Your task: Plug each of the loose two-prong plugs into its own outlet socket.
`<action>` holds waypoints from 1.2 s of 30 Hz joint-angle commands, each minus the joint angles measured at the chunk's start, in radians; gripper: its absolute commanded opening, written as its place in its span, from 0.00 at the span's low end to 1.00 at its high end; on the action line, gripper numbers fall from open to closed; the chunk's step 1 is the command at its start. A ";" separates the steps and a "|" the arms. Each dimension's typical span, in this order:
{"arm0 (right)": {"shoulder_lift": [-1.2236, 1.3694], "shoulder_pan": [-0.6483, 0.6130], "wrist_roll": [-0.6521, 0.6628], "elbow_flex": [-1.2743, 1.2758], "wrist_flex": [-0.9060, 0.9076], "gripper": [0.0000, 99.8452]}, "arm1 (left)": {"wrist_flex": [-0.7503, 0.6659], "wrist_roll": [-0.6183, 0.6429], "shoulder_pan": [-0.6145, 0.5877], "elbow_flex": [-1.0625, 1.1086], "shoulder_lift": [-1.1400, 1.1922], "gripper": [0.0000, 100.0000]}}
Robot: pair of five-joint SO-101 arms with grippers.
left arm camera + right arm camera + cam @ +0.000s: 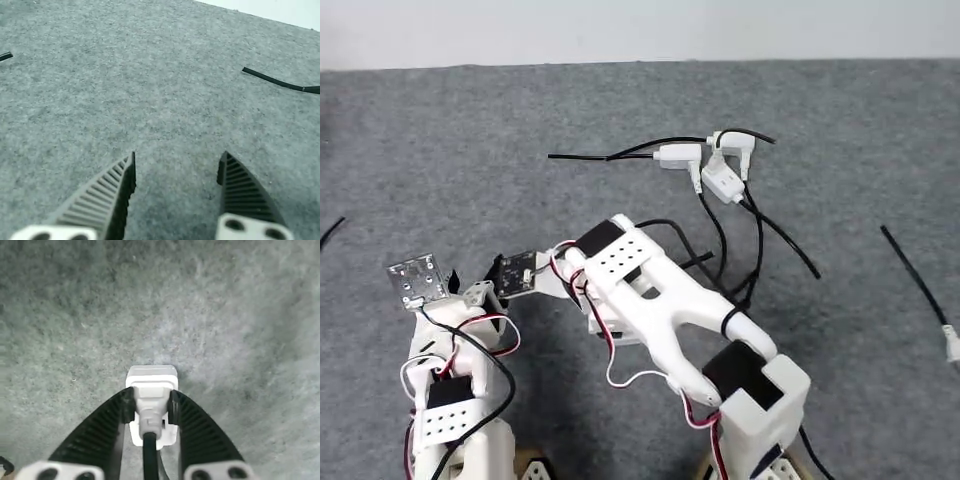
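- Right gripper (150, 397) is shut tight on a white plug (150, 402), one finger pressed to each flank.
- The plug's long axis runs straight out along the gripper's own line. Its black cord (149, 452) leads back between the fingers toward the wrist.
- A wider white block, which I take for the socket (151, 376), shows beyond the plug's nose and again behind it, so plug and socket look squarely lined up.
- Whether the prongs are fully home is hidden. I judge the coming move to be a push along that axis, or a release if the plug is seated.
- Left gripper (178, 156) hangs part open over bare grey mat (150, 75), holding nothing.
- Far out on the mat a cluster (720, 170) of white pieces lies in tangled black cords. I cannot tell whether any of them are joined.
- A loose plug (951, 345) lies at the mat's right edge, well apart from both grippers and nearer the right gripper's base than the left's. It is small and white, on a thin black cord.
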 commanded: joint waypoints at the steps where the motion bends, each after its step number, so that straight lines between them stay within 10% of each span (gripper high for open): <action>1: -0.090 -0.015 -0.017 -0.040 0.082 0.15 | 0.000 -0.005 -0.005 -0.010 -0.009 0.25; 12: -0.317 -0.008 -0.012 -0.044 0.134 0.26 | 0.002 -0.005 -0.005 -0.010 -0.009 0.25; 36: 0.113 0.088 0.048 0.121 -0.101 0.26 | 0.002 -0.006 -0.005 -0.010 -0.009 0.25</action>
